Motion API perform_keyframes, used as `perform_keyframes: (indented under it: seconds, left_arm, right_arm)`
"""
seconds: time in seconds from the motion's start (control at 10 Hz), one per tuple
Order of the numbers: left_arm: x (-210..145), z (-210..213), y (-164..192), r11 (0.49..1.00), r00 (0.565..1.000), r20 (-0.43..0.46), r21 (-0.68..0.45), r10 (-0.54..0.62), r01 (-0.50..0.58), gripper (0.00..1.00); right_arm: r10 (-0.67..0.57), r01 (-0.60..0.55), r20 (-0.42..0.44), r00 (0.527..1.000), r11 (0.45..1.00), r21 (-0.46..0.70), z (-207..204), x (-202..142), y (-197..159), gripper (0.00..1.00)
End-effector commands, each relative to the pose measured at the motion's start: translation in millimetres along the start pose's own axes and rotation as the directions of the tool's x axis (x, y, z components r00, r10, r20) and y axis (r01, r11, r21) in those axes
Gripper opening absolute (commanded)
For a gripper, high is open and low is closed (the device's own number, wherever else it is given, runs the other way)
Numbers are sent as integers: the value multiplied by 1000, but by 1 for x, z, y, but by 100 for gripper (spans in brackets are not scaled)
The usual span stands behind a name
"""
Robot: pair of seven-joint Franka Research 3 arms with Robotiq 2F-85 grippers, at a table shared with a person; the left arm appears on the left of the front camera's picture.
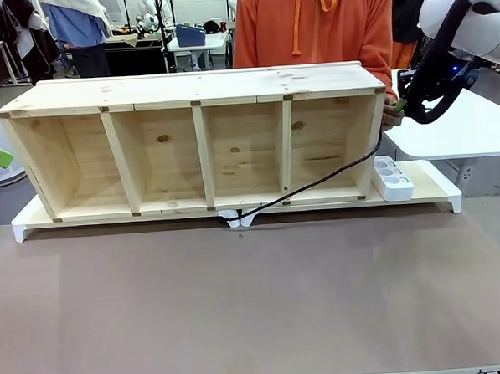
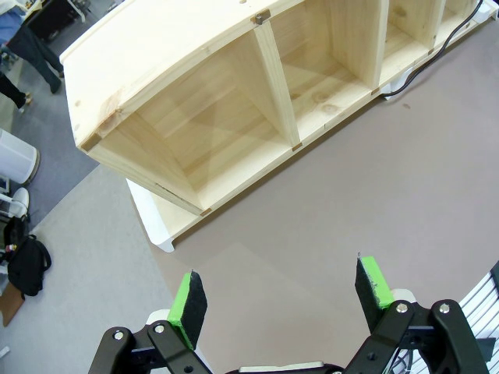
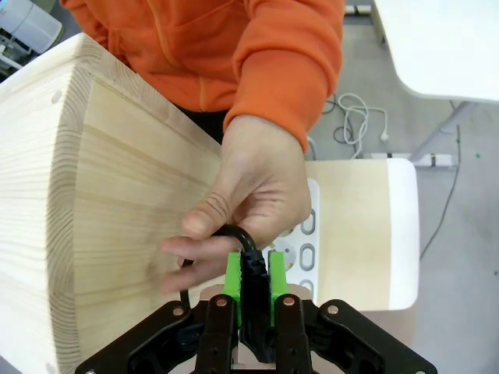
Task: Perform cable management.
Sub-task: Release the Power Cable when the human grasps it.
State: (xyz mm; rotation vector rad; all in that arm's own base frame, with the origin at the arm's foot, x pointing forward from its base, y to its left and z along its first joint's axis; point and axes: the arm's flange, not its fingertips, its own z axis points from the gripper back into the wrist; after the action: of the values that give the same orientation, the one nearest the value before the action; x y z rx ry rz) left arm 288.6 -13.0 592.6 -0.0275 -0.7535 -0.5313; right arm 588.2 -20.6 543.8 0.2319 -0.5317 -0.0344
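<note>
The front view looks from slightly above across the brown table [image 1: 256,304] into the open face of the wooden shelf [image 1: 198,148], at middle distance. The left wrist view looks down from high beyond the shelf's left end. The right wrist view hangs close over the shelf's right end panel. All three share the shelf and the cable [image 1: 333,178]; the front and right wrist views share the power strip [image 1: 392,178].
</note>
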Motion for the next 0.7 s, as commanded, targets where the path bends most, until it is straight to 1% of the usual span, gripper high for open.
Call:
perform_keyframes:
  seconds: [0.0, 0.1, 0.6]
  left_arm:
    - [0, 0, 1, 1000, 1000, 2, 3, 3, -3, 100]
    - [0, 0, 1, 1000, 1000, 2, 3, 3, -3, 100]
    - [0, 0, 1, 1000, 1000, 2, 3, 3, -3, 100]
  right_arm:
    - [-2, 1, 29, 1000, 1000, 12, 6, 8, -1, 17]
    - [0, 0, 0, 1000, 1000, 0, 0, 0, 0, 17]
    - [0, 0, 0, 1000, 1000, 0, 0, 0, 0, 17]
